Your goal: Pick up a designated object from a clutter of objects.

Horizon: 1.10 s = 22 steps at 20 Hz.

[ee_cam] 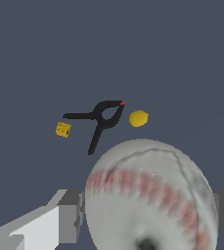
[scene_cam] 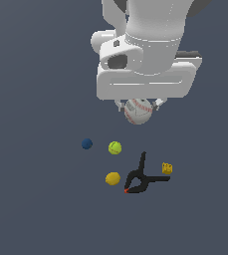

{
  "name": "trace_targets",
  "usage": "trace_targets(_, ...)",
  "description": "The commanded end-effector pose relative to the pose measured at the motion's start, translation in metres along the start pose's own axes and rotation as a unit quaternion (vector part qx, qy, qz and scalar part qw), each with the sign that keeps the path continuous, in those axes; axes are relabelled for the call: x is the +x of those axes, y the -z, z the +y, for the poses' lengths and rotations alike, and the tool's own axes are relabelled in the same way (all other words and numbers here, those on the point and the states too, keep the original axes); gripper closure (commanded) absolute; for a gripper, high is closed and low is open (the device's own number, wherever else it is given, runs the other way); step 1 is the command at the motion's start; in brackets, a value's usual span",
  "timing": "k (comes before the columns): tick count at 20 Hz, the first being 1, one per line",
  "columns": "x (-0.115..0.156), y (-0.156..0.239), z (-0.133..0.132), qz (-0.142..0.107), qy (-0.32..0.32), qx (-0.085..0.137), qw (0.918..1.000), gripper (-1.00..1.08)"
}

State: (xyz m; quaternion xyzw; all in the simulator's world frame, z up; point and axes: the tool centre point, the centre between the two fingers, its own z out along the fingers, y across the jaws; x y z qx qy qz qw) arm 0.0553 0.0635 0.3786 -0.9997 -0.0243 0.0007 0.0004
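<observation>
The arm's white two-fingered gripper [scene_cam: 138, 106] clamps the white-grey, red-stitched baseball [scene_cam: 138, 111] at its sides, seemingly clear above the black spring clamp [scene_cam: 143, 177] and orange-yellow ball [scene_cam: 113, 178], so lifting disturbs nothing.

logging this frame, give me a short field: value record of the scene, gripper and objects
gripper: shut on the baseball, one finger on each side of it
baseball: white-grey, red stitching, held apart from the other items
blue ball: alone, toward the exterior view's left
green ball: beside the blue ball
orange ball: close to the clamp's red tip
clamp: black, lying flat
yellow block: by a clamp handle, toward the exterior view's right
</observation>
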Motion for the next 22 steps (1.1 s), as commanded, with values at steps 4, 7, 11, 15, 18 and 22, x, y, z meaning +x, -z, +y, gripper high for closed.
trace_targets(4,0.015,0.035,0.004,0.001,0.000,0.000,1.0000,1.08)
trace_targets(7,0.021,0.049,0.006,0.001,0.000,0.000,1.0000,1.08)
trace_targets(11,0.028,0.062,0.007,0.001,0.000,0.000,1.0000,1.08)
trace_targets(15,0.032,0.071,0.008,0.001,0.000,0.000,1.0000,1.08)
trace_targets(18,0.034,0.074,0.009,0.001,0.000,0.000,1.0000,1.08)
trace_targets(22,0.035,0.076,0.009,0.001,0.000,0.000,1.0000,1.08)
